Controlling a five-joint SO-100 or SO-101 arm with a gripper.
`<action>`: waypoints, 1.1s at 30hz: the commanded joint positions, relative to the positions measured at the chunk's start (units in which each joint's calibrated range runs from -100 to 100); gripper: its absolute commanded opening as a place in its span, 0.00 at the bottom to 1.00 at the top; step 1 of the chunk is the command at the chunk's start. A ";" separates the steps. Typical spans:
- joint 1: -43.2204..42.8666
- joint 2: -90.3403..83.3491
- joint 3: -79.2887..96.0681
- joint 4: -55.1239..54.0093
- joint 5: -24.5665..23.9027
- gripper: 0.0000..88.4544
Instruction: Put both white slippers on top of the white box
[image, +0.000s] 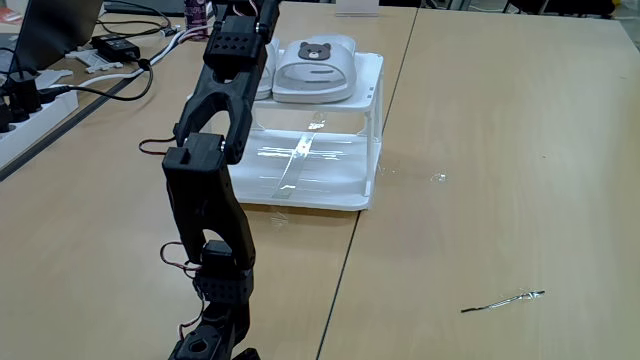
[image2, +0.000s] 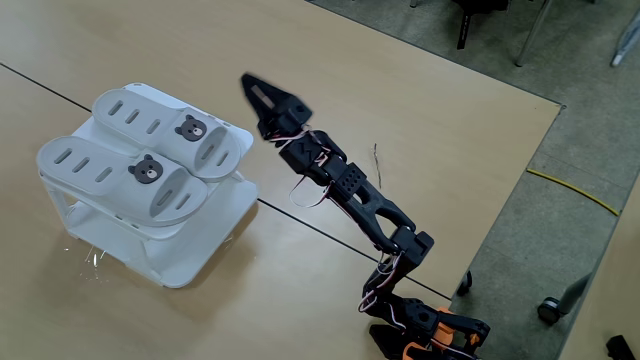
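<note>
Just beside the white box (image2: 195, 262), the hand (image2: 256, 90) hangs with jaws together, gripping nothing.
Both white slippers (image2: 150, 155) lie side by side on its top; best to draw the arm (image2: 370, 205) clear over the tabletop (image2: 300, 290) without brushing them.

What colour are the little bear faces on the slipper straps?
Brown bear faces, clearest in a fixed view from above, on off-white rubber slippers.

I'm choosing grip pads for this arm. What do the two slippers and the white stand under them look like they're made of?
The white slippers look like soft moulded rubber or foam: matte, off-white, rounded edges, slotted straps with a brown bear face. The white box looks like hard plastic: its thin corner posts and glossy lower shelf throw back streaks of light. The exact materials cannot be confirmed from the pictures.
</note>
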 joint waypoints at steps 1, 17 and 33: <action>0.29 -4.98 3.82 -32.46 0.42 0.01; 0.21 -24.16 89.79 -95.71 0.42 0.01; -0.45 -64.55 103.86 -95.71 0.42 0.01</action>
